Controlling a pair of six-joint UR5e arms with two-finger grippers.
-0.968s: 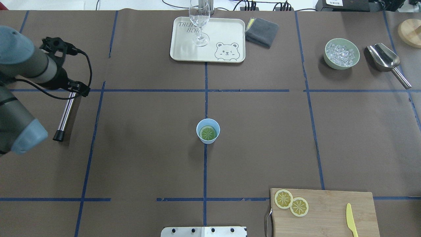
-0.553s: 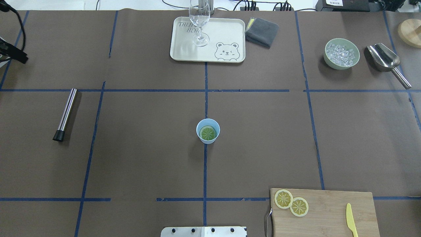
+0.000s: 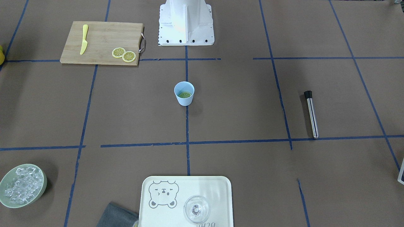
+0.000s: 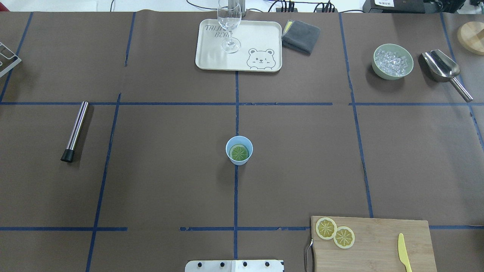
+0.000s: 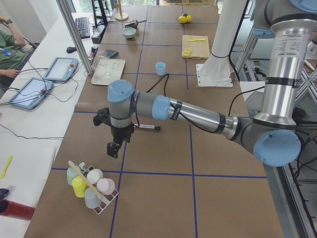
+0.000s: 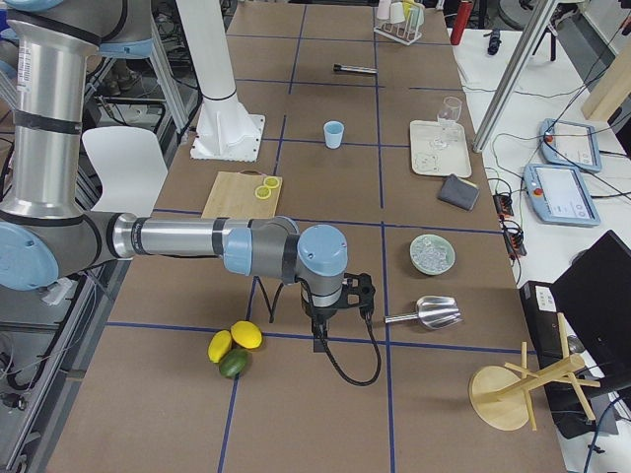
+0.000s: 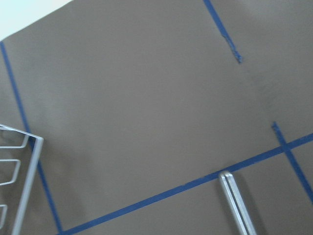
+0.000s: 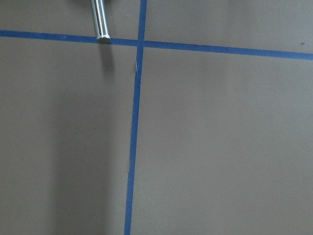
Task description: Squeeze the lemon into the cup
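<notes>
Lemon slice [image 4: 239, 153] lies flat inside the cup [image 4: 239, 163], mid-table; steel muddler [image 4: 75, 128] lies well apart. Left gripper [image 5: 114, 148] and right gripper [image 6: 318, 337] hang far off; jaw opening cannot be told. Squeezing judged complete.

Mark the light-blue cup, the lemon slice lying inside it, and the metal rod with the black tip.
light-blue cup [image 3: 184, 101], exterior front-facing view, on its outer wall.
lemon slice [image 4: 239, 153], overhead exterior view, at its centre, inside the cup.
metal rod [image 4: 76, 128], overhead exterior view, mid-shaft.

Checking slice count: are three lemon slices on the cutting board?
No, the cutting board holds only two slices; the lemon lies inside the cup.
</notes>
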